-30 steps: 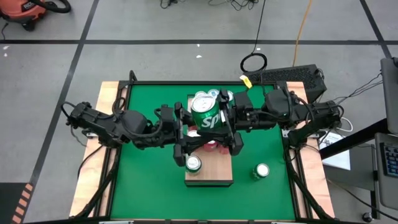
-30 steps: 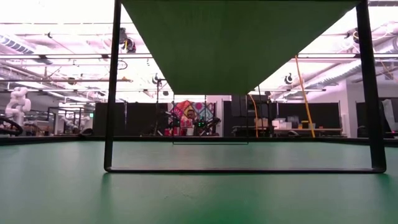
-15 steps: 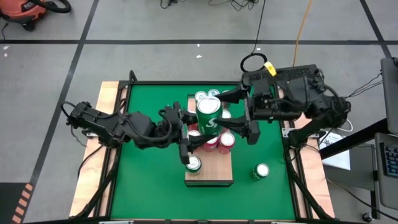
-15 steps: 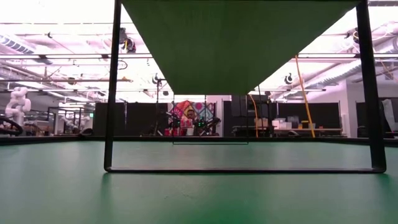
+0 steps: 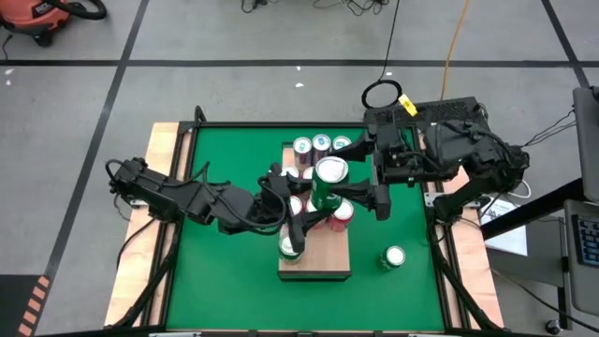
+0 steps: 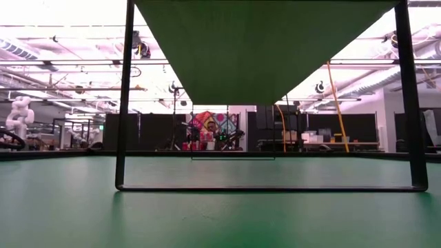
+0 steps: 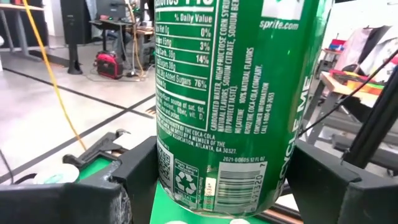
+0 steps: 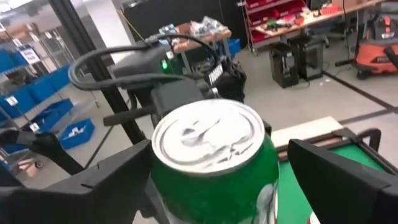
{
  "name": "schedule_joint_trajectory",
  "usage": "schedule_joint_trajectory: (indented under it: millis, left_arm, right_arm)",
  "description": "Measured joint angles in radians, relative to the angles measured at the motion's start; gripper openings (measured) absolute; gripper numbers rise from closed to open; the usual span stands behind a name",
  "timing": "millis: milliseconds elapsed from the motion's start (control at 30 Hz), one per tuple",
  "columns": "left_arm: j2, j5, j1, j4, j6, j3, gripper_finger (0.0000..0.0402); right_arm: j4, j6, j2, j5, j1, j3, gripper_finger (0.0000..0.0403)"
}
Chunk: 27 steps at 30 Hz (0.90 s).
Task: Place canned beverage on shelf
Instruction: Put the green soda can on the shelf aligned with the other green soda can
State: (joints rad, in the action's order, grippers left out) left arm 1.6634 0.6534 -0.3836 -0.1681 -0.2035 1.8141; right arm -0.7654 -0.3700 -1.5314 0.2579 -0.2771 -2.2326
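The canned beverage is a green Sprite can with a silver top, held upright above the shelf, a pale wooden block lying lengthwise in the middle of the green table. My left gripper reaches in from the table's left and is shut on the can. My right gripper is open on the can's right. In the right wrist view its fingers stand apart on either side of the can's top without touching it. My left gripper pinches the can's lower wall between its two fingers, one on each side, near the bottom rim. The fingers come in level from the table's left. The can stands upright in the hold, clear of the shelf.
Several cans stand on the shelf: silver-topped ones at its far end, red ones in the middle, a green one toward the near end. Another green can stands on the table to the shelf's right. A black frame edges the table.
My right gripper has let go of the can, opened and drawn back toward the table's right edge. My left gripper has carried the can down and toward the right and near edge, keeping it upright over the shelf.
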Motion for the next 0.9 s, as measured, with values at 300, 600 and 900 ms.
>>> schedule_joint_trajectory:
  millis: [300,600,900]
  left_arm:
    - [0.0,0.009,0.0,-0.007,0.0,0.0,0.0276]
    - [0.0,0.031,0.0,-0.012,0.0,0.0,0.0276]
    - [0.0,0.04,0.003,-0.036,0.0,0.0,0.0276]
  right_arm:
    - [-0.066,0.014,-0.001,-0.026,0.0,0.0,0.0354]
    - [-0.051,0.095,-0.001,-0.025,0.0,0.0,0.0353]
    - [-0.033,0.155,0.0,-0.024,0.0,0.0,0.0353]
